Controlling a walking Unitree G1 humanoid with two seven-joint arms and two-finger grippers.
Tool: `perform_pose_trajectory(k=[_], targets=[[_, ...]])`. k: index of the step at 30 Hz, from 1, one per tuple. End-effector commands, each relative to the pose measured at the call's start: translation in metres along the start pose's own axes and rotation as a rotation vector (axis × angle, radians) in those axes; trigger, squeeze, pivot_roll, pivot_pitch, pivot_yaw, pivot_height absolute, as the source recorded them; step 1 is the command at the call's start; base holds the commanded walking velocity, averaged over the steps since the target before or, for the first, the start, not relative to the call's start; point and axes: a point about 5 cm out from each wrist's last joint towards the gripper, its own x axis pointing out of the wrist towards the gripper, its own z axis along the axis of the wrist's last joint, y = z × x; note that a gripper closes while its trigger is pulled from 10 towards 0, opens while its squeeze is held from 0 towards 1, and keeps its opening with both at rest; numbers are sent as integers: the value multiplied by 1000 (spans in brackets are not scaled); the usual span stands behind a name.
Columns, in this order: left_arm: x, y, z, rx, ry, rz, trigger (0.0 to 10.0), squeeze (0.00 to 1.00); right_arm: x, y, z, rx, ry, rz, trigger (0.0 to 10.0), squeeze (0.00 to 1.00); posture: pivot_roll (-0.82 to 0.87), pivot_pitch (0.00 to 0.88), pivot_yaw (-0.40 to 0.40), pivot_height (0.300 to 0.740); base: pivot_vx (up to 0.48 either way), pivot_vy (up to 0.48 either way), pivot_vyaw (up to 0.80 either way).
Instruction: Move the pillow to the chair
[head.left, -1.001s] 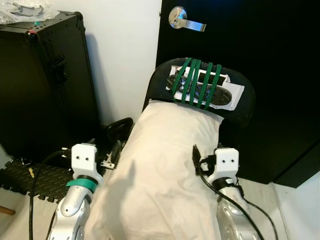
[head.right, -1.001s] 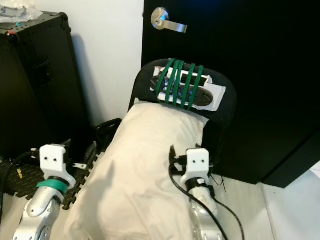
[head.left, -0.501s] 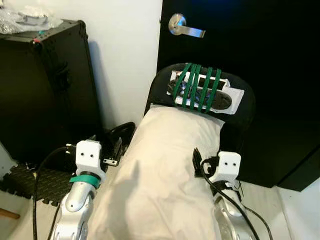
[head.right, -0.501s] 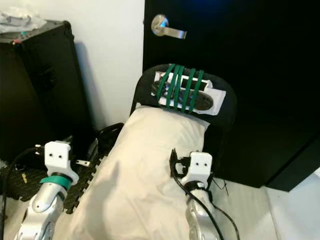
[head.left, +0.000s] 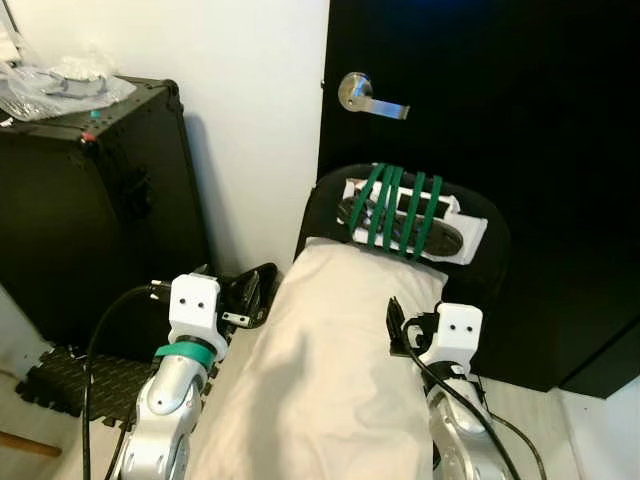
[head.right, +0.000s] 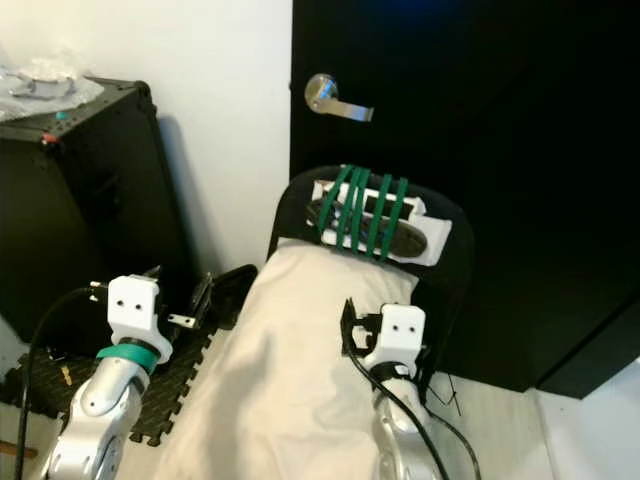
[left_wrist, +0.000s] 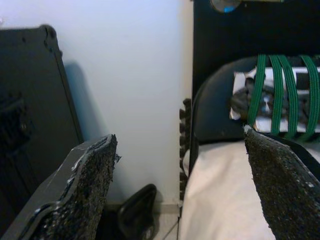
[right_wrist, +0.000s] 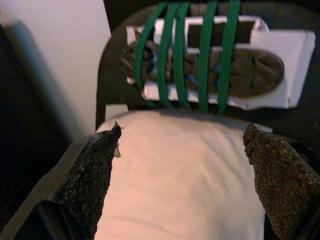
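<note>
A long cream pillow (head.left: 320, 370) lies between my two arms, its far end against the backrest of the black chair (head.left: 480, 215). Green elastic cords (head.left: 398, 210) bind a white box to that backrest. My left gripper (head.left: 245, 295) is open beside the pillow's left edge; in the left wrist view its fingers (left_wrist: 90, 185) stand wide apart, the pillow (left_wrist: 220, 200) near one of them. My right gripper (head.left: 396, 325) is open at the pillow's right side. In the right wrist view the right gripper (right_wrist: 182, 129) spans the pillow (right_wrist: 180, 175) with its fingers spread wide.
A tall black case (head.left: 90, 210) stands on the left with a plastic bag (head.left: 60, 85) on top. Behind the chair is a black door with a silver lever handle (head.left: 372, 95). A black foam mat (head.left: 80, 380) and cables lie on the floor at left.
The whole view has shifted, showing more of the door and wall above the chair. My left wrist sits a little higher and nearer the pillow. The pillow still leans on the backrest.
</note>
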Motion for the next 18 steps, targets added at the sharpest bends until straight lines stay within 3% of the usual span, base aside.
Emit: perform_pose_trajectory(k=[1,9,18], targets=[[-1,1,-6,15,23,1,10000,0,-2,-2,-1,-1,10,-4,10000,0,-54,35,38,736,0,0,0],[-1,2,-5,29,10,33,10000,0,-1,-4,-4,10,27,-2,10000,0,-48,26,22,740,0,0,0],[-8,4,-14,-23,57,57,10000,0,5,11,-10,73,80,53,10000,0,-39,0,15,740,0,0,0]])
